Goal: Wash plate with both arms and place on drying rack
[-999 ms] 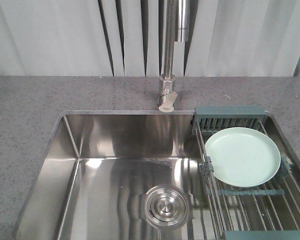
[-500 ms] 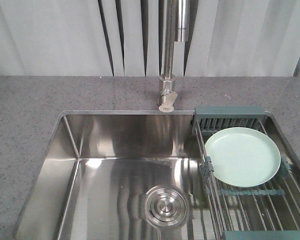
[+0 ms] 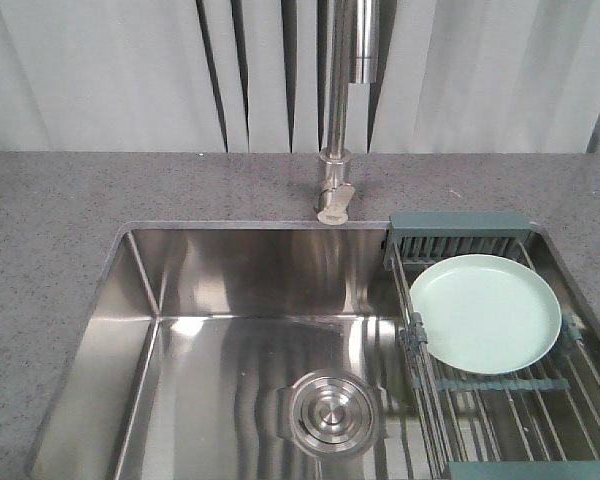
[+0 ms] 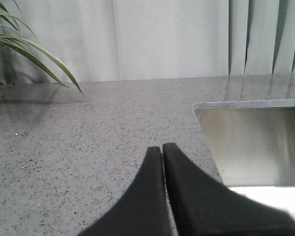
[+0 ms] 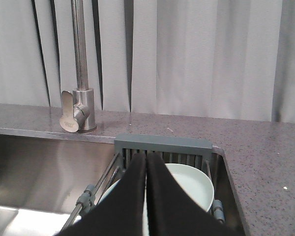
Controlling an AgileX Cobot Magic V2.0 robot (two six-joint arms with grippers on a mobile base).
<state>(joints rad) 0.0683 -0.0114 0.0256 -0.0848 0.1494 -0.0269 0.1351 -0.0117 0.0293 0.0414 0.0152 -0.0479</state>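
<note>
Nothing has shifted across the last second: the front view shows the same still scene, with no arm in it. Taking the sink (image 3: pixel 230 330) as landmark and going left to right: to its left, over the grey table (image 4: pixel 103 123), the left hand (image 4: pixel 162 150) hangs with its two black fingers pressed together, holding nothing. At the back of the sink the tap (image 3: pixel 335 190) stands shut off, with no water running, and the drain (image 3: pixel 330 412) sits dry in the basin floor. Across the sink's right end lies the drying rack (image 3: pixel 460 225), and the plate (image 3: pixel 485 312) rests flat on its wires, face up. Above that end the right hand (image 5: pixel 146 162) is also pinched closed and empty, aimed forward over the plate. Since the plate is on the rack and both hands are clear of it, either the wash has not begun or it is finished; these views cannot settle which.
</note>
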